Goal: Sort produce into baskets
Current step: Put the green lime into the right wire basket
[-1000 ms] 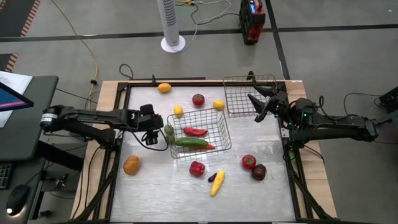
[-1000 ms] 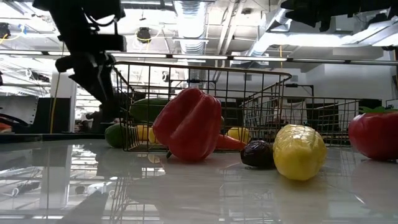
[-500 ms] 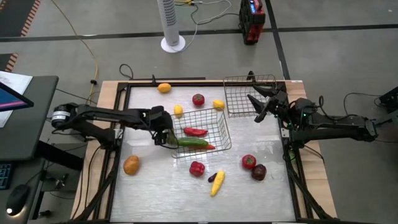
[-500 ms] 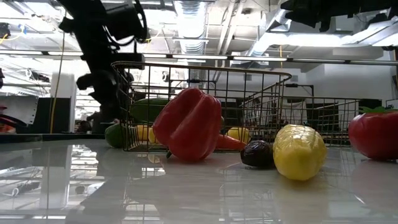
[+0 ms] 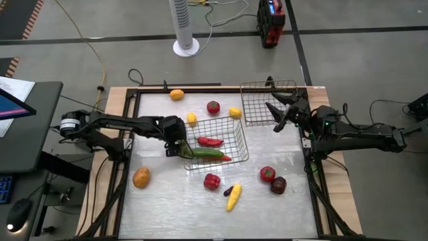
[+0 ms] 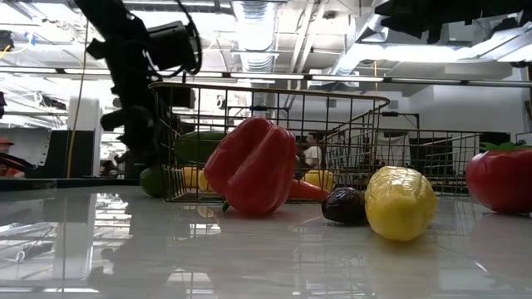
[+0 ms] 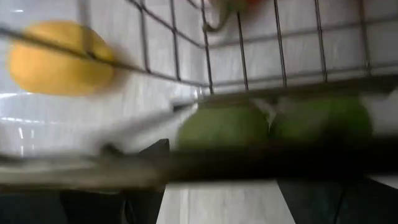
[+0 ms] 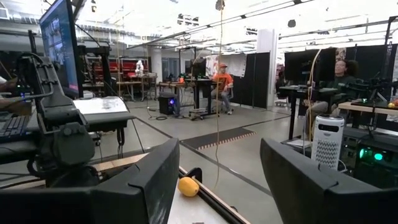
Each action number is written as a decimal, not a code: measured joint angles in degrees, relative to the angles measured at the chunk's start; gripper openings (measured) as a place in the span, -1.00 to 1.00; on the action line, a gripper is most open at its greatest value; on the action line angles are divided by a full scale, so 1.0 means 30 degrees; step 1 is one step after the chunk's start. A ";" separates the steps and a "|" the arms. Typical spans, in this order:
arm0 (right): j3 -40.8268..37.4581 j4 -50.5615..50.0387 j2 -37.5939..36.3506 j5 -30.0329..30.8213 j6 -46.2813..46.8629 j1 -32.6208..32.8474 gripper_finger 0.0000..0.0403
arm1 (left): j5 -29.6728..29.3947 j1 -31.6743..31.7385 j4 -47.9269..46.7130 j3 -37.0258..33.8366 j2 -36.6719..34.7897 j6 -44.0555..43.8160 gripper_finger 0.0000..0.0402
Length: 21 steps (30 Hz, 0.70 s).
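L gripper (image 5: pixel 178 148) is held wide at the basket (image 5: pixel 235 131)'s 9 o'clock edge, astride the green veg (image 5: pixel 182 142) outside the wire. Judged light, stiff, slick plastic; best pinched mid-body.

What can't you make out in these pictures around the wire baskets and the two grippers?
- Left gripper, high view: too small to tell whether it touches the green cucumber.
- Left wrist view: blurred; a dark bar crosses the green piece.
- Second silver wire-mesh basket, high view: partly covered by the right gripper.
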 joint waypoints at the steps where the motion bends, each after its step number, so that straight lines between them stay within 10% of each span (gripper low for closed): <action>1: 0.0000 -0.0021 0.0000 -0.0007 0.0007 0.0000 0.26 | 0.0004 0.0000 0.0377 -0.0332 0.0006 -0.0005 0.31; 21: 0.0000 -0.0088 0.0000 -0.0109 0.0373 0.0000 0.26 | -0.0048 0.0000 0.2102 -0.1290 -0.0022 -0.0887 -0.01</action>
